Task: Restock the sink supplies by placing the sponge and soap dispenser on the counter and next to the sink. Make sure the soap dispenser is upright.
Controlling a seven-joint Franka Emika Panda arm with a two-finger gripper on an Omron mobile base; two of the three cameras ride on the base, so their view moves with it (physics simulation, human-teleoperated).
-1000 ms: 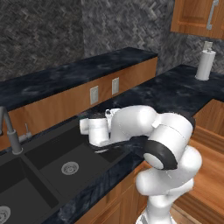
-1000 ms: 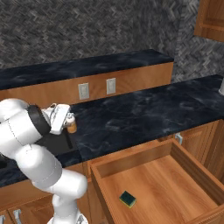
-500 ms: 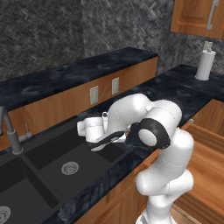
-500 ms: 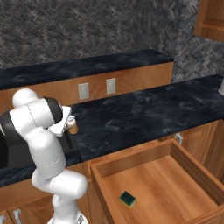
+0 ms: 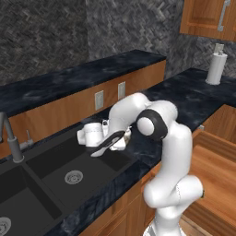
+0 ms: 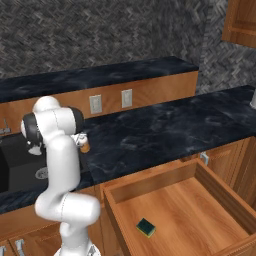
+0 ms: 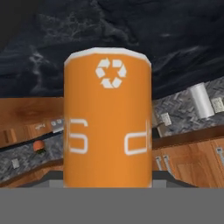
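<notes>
One of two supplies is under way: the claw (image 6: 80,142) grips the amber-orange soap bottle (image 7: 107,118) above the glossy black marble table (image 6: 165,125), while the yellow-green sponge (image 6: 146,227) waits far below in the open wooden drawer (image 6: 220,197).

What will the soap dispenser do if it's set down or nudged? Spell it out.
The soap dispenser is a smooth-sided cylinder, so it would probably roll if laid over. It looks rigid and unlikely to deform in the end effector. Taller than wide, it may tip when nudged on the glossy counter.
</notes>
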